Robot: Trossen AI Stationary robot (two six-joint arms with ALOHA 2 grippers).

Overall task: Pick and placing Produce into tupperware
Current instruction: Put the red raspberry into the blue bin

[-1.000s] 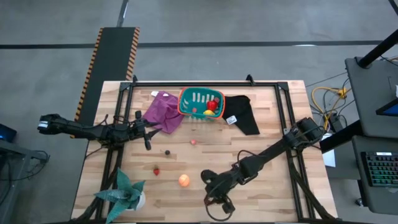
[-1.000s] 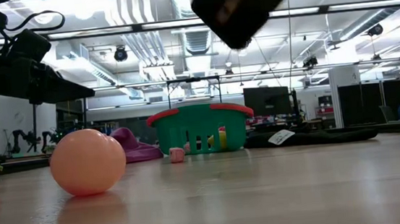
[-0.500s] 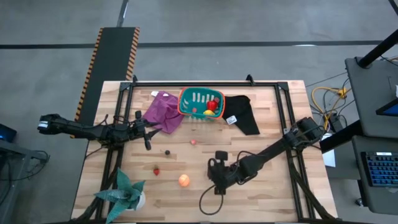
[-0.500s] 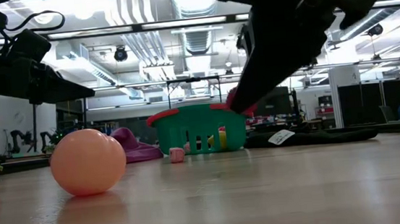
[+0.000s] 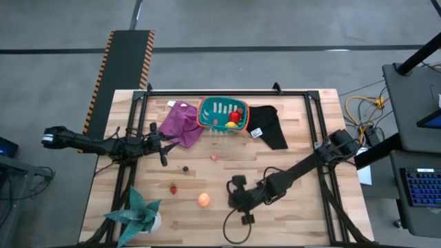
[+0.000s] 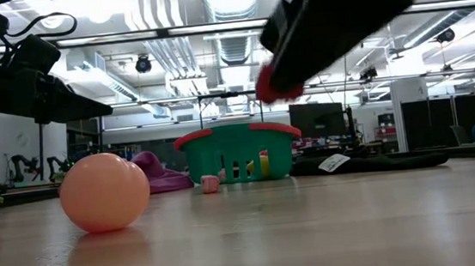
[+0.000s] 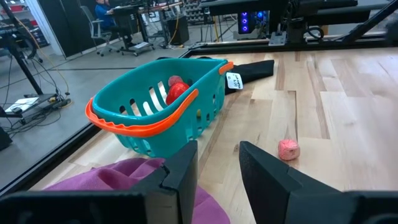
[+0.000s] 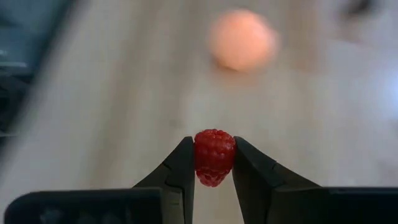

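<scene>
Between my right end effector (image 8: pixel 213 163) fingers: raspberry (image 8: pixel 214 156) clamped, seen in wrist and low views; peach ball (image 8: pixel 242 39) ahead; left end effector (image 7: pixel 217 168) parted, idle.

Pale planked wooden table (image 5: pixel 296 158): matt, grained. Teal slotted plastic tupperware (image 7: pixel 158 109): smooth, glossy. Crumpled purple cloth (image 5: pixel 178 124): soft. Red bumpy raspberry (image 8: pixel 214 155): rough.

Right gripper (image 5: pixel 236 195) over the wooden surface (image 5: pixel 303 213), just beside the orange-peach ball (image 5: pixel 203 200). Farther beyond it: small red piece (image 5: pixel 173 189), dark piece (image 5: pixel 185 167), pink piece (image 5: pixel 214 156), teal tupperware (image 5: pixel 211 107). Left gripper (image 5: pixel 162 143) beside the purple cloth (image 5: pixel 180 122).
</scene>
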